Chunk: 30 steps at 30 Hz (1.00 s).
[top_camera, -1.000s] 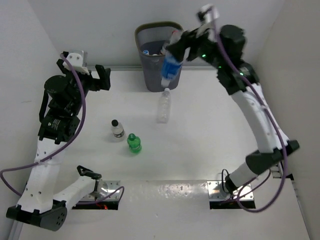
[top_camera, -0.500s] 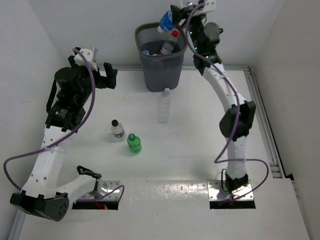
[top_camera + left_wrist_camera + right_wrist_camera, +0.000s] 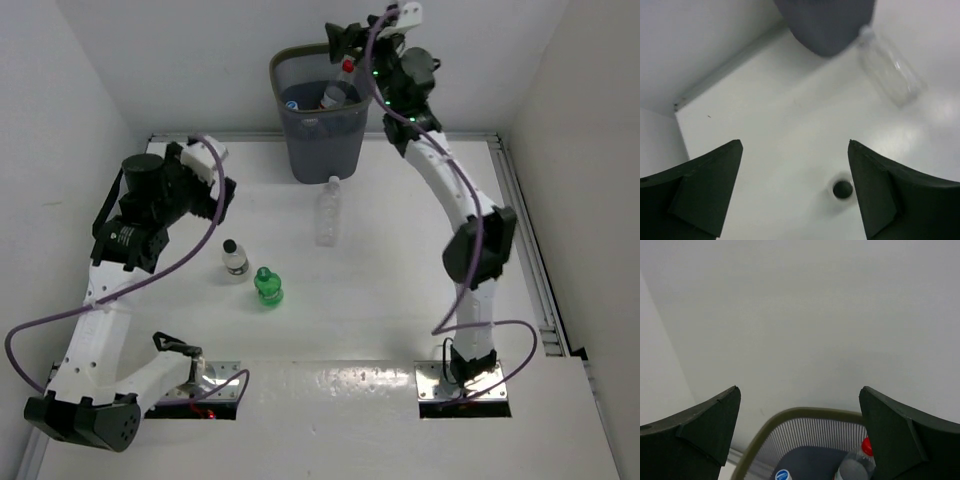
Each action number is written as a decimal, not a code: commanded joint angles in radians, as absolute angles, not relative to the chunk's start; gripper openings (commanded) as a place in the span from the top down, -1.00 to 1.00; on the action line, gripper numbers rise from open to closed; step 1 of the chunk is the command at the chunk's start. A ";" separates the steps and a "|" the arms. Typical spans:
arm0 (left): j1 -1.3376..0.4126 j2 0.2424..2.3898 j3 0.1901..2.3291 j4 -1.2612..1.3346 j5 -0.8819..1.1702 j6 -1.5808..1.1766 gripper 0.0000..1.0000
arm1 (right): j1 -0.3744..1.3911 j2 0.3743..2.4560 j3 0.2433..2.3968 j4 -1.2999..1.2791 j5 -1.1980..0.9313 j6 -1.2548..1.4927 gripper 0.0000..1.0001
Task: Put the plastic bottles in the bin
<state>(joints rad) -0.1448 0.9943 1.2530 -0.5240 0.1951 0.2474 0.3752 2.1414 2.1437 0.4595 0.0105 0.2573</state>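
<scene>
On the left, the left pincer (image 3: 220,190) hangs above the white desk (image 3: 400,290) with its jaws spread wide and nothing between them. In its wrist view the two dark fingers (image 3: 705,190) frame bare desk, and the round black cap of a bottle shows low down between them, nearer the right finger.

Just below that pincer in the overhead view stands the small clear plastic bottle with the black cap (image 3: 234,258), apparently upright. The small green plastic bottle with a green cap (image 3: 267,286) is just beside it, a little nearer the arm bases, and the two stand apart.

Further right, the clear plastic bottle with a white cap (image 3: 328,212) lies on its side, cap end towards the far wall and close to the foot of the bin.

The dark grey mesh bin (image 3: 320,135) stands at the far edge of the desk. Inside it a clear bottle with a red cap (image 3: 340,85) leans against the right-hand wall, and a blue-labelled bottle (image 3: 293,103) lies lower on the left.

The right pincer (image 3: 345,35) hovers over the bin's far right rim, its jaws wide apart and empty. In its wrist view the bin rim (image 3: 805,412) and the red cap lie below.
</scene>
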 commanded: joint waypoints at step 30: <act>-0.135 1.428 1.074 -0.784 0.281 0.502 -0.63 | 0.126 1.318 1.420 -0.359 -0.371 0.339 -1.00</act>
